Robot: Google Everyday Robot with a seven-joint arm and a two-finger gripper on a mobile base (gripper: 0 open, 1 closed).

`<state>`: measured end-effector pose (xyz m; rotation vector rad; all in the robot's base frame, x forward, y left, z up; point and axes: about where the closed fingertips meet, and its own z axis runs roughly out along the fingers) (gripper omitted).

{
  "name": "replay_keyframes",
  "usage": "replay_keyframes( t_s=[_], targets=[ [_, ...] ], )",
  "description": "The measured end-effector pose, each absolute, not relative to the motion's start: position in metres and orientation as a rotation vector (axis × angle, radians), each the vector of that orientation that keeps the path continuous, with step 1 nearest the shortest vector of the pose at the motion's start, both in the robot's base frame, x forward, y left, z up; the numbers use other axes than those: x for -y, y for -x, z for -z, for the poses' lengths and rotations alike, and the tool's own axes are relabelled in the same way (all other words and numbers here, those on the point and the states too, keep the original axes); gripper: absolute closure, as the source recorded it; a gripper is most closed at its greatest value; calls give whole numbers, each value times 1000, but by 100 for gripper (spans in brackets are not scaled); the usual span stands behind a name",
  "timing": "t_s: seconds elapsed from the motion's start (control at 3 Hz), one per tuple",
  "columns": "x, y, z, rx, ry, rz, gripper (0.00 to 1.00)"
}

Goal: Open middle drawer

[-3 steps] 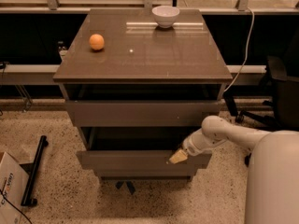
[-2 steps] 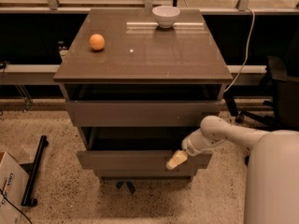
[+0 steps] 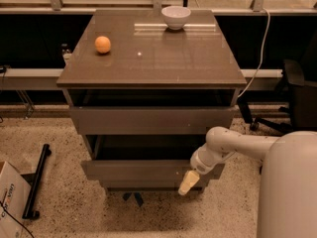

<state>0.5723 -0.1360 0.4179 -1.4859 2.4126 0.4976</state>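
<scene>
The middle drawer is a flat grey-brown front with a tiny white speck right of centre. It stands pulled out from the cabinet, with a dark gap above it. The wider top drawer front sits above it and the narrow bottom front below it. My gripper, with cream-coloured fingers, hangs from the white arm at the right part of the middle drawer's front, its tip by the lower edge.
The cabinet's brown top carries an orange at the left and a white bowl at the back. A black bar and a cardboard box lie on the floor at left. A black chair stands at right.
My gripper has moved a short way by the middle drawer's front, staying at about the same height. The drawer has not visibly moved.
</scene>
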Motion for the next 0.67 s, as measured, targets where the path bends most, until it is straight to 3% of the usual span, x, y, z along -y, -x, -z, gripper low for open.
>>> replay_keyframes(
  t_s=[0.67],
  targets=[
    [134,-545,-419,-2422,1550,-517,49]
  ],
)
